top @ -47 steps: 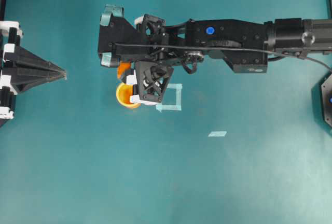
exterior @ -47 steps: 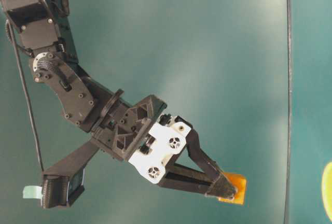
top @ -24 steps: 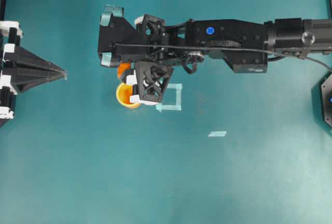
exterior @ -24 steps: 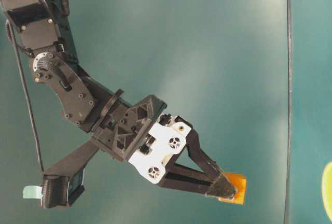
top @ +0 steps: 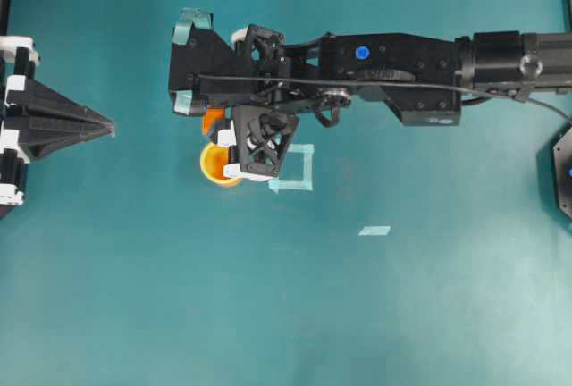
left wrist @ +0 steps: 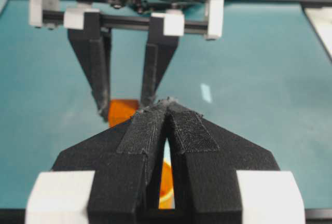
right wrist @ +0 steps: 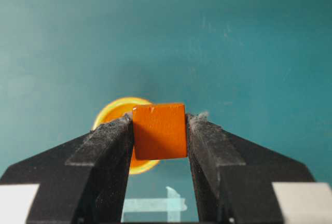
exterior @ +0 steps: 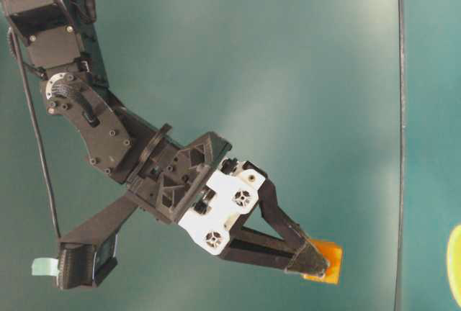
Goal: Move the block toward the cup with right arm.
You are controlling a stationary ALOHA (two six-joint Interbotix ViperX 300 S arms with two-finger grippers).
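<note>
My right gripper (right wrist: 159,126) is shut on the block (right wrist: 159,130), a small orange cube pinched between its two black padded fingers. The block hangs above the table, just beside the yellow-orange cup (right wrist: 116,111). From overhead the block (top: 213,120) peeks out under the right arm's wrist, right beside the cup (top: 217,167), which the gripper frame partly covers. The table-level view shows the block (exterior: 328,260) at the fingertips and a sliver of the cup (exterior: 456,264). My left gripper (top: 107,127) rests at the far left, shut and pointed, with nothing in it.
A pale tape square outline (top: 295,169) lies just right of the cup, and a short tape strip (top: 374,230) lies further right. A black base (top: 563,172) sits at the right edge. The right arm spans the upper half of the table.
</note>
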